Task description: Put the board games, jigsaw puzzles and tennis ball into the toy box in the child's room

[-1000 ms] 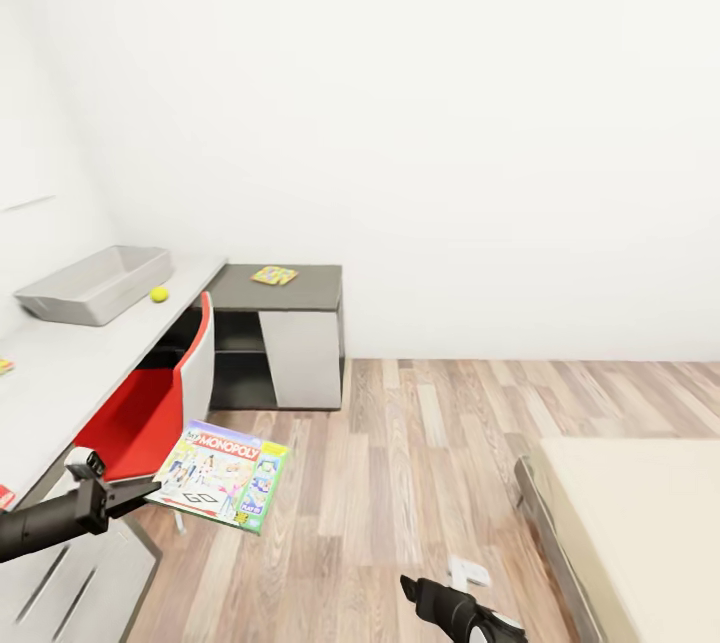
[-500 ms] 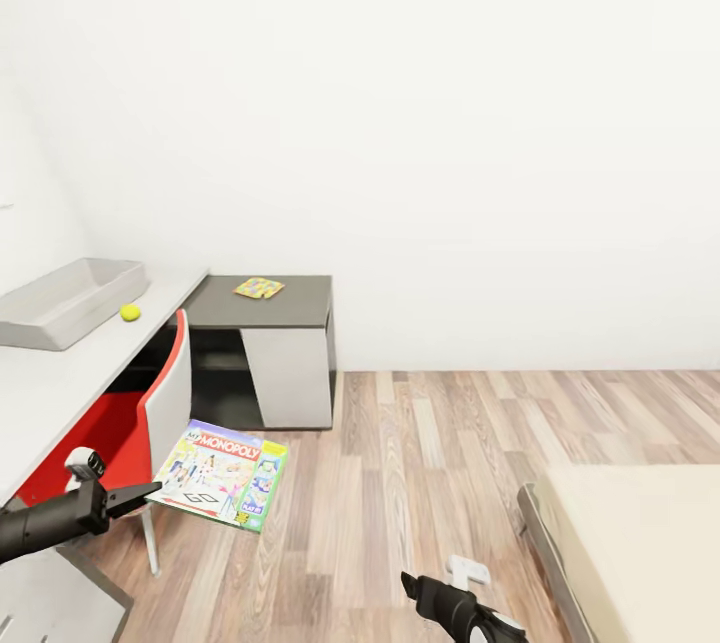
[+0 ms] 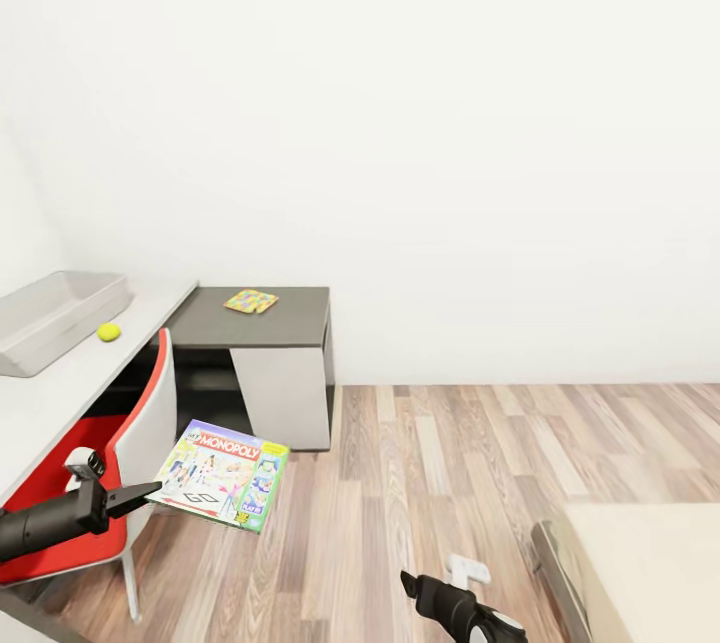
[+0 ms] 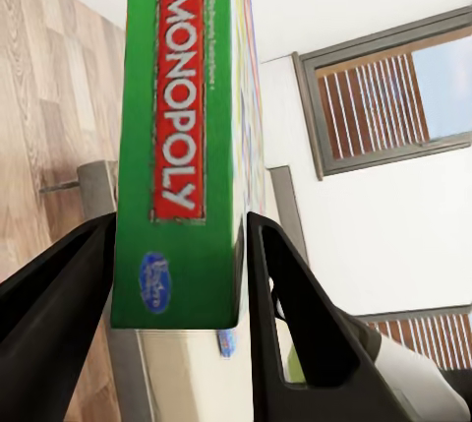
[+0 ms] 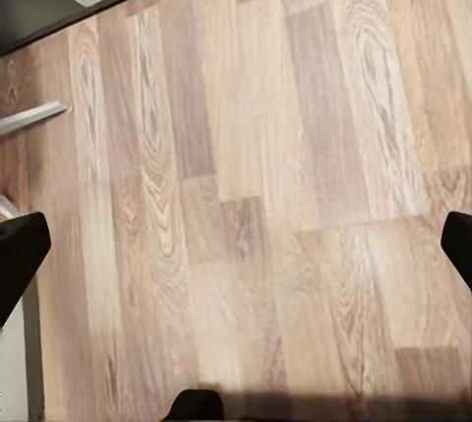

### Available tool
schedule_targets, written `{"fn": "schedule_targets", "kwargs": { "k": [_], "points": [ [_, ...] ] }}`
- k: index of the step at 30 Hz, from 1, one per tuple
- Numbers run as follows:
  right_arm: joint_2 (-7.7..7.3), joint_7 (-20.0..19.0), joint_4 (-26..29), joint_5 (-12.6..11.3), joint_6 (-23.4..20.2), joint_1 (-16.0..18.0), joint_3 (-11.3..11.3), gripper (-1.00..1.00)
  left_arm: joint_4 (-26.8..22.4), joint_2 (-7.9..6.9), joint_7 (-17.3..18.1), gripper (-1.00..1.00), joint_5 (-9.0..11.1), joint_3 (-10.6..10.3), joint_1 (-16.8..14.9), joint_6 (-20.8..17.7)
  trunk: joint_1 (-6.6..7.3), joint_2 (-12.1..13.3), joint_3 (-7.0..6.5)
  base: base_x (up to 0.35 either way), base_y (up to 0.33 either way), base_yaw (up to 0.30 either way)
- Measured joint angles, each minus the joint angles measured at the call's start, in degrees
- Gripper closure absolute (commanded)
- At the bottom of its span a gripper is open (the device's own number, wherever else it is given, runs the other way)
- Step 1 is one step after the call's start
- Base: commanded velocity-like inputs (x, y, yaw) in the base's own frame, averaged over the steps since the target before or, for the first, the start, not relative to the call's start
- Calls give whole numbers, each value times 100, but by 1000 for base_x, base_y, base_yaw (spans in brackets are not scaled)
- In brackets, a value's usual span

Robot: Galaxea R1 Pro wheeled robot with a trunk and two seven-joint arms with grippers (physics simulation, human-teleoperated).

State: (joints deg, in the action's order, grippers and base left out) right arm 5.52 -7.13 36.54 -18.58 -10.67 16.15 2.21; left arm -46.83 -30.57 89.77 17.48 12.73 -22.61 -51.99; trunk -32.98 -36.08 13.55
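My left gripper is shut on a green-edged Monopoly board game, held flat above the wood floor beside the chair. In the left wrist view the box's green edge sits clamped between both fingers. The light-grey toy box stands on the pale table at the far left, with the yellow-green tennis ball just beside it. One jigsaw puzzle lies on the dark cabinet top. My right gripper is open over bare floor, low in the head view.
A red and white chair stands at the table, between me and the toy box. The dark cabinet with a light panel is against the white wall. The bed's corner is at the lower right. Wood floor lies open in between.
The camera has moved: the table and toy box slid toward the picture's left edge and the bed toward the lower right. The board game stays in my left gripper.
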Motion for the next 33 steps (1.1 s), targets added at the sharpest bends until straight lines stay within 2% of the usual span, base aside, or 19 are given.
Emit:
{"fn": "schedule_targets", "kwargs": {
  "k": [9,17,33],
  "points": [
    [-5,-19,2,-2,12,0,4,-100,0,0,0,100,5,-4,-2,0,0,0,0,306,0,0],
    [-6,-31,2,-2,7,0,5,-100,-1,-4,1,100,22,0,0,-2,-3,1,0,79,0,0],
    [-12,-56,56,3,14,0,7,-100,-22,-49,1,100,81,3,10,-30,348,642,-288,2,0,0]
  ]
}}
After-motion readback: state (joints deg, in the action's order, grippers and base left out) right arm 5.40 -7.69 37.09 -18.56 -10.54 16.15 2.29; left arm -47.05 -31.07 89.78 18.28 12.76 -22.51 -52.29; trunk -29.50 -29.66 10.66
